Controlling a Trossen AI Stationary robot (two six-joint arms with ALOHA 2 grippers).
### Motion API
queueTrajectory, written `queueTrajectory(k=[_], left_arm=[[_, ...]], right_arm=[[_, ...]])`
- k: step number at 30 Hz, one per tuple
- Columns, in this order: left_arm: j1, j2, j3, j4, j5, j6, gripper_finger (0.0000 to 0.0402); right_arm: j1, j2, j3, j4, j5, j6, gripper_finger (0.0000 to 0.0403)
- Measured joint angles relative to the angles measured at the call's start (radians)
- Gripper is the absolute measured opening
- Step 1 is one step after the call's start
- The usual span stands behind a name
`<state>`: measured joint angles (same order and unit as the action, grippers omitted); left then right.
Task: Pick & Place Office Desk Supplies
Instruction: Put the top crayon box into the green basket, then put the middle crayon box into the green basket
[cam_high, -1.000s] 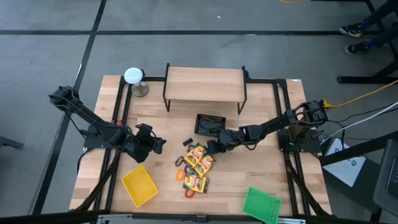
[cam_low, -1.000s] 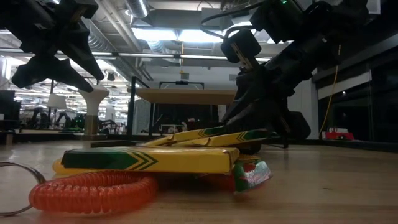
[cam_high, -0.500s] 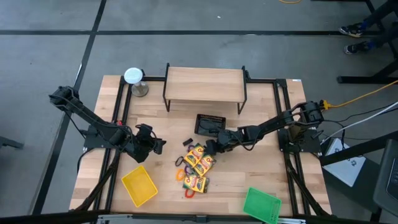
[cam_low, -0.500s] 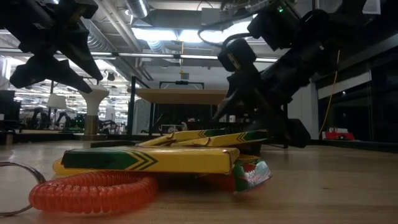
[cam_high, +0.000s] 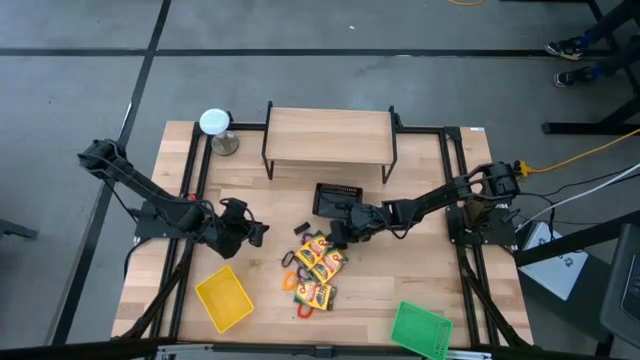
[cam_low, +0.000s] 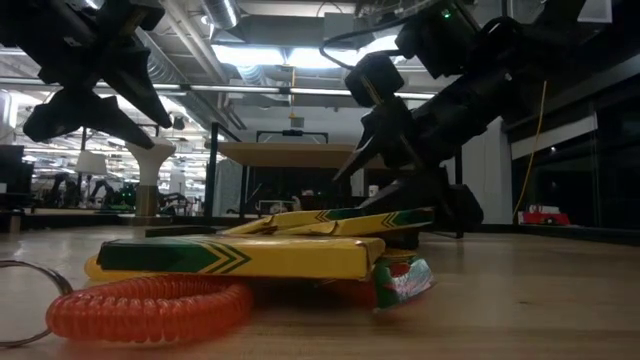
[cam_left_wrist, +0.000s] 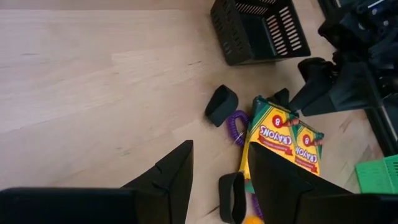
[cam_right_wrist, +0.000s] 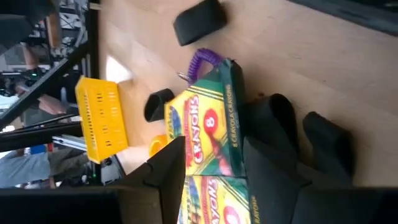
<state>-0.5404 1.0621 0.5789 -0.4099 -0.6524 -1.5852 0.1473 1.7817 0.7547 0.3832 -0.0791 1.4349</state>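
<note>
- A grey concrete floor (cam_high: 300, 80) crossed by dark lines fills the high view's top.
- Long ceiling lights (cam_low: 270, 55) glow at the low view's upper centre.
- A dark window (cam_low: 590, 160) stands at its right edge.

The crayon packs (cam_high: 318, 262) were yellow with green chevron bands and red lettering. A purple coil ring (cam_left_wrist: 236, 126) lay by a black clip (cam_left_wrist: 221, 105), and a red-orange coil ring (cam_low: 150, 309) showed up close. The mesh basket (cam_high: 336, 198) was black, one tray (cam_high: 224, 299) yellow, the other tray (cam_high: 419, 328) green. The surface (cam_high: 270, 215) was pale wood, framed in black.
</note>
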Motion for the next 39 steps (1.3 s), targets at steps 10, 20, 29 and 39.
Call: queueTrajectory(k=[10,20,29,39], left_arm=[[0.0,0.043,0.0,-0.001,0.056,0.0,0.015],[-0.001,0.084,0.0,0.051,0.072,0.001,0.015],[-0.001,0.122,0.0,0.082,0.072,0.003,0.015],[-0.001,0.15,0.0,0.172,0.069,0.04,0.015]], right_arm=[[0.006,0.0,0.0,-0.047,-0.023,0.001,0.0172],[0.118,0.0,0.001,-0.154,-0.062,0.041,0.0181],[0.155,0.0,0.001,-0.134,0.013,0.114,0.0154],[0.147,-0.001,0.001,-0.05,0.065,0.106,0.0043]])
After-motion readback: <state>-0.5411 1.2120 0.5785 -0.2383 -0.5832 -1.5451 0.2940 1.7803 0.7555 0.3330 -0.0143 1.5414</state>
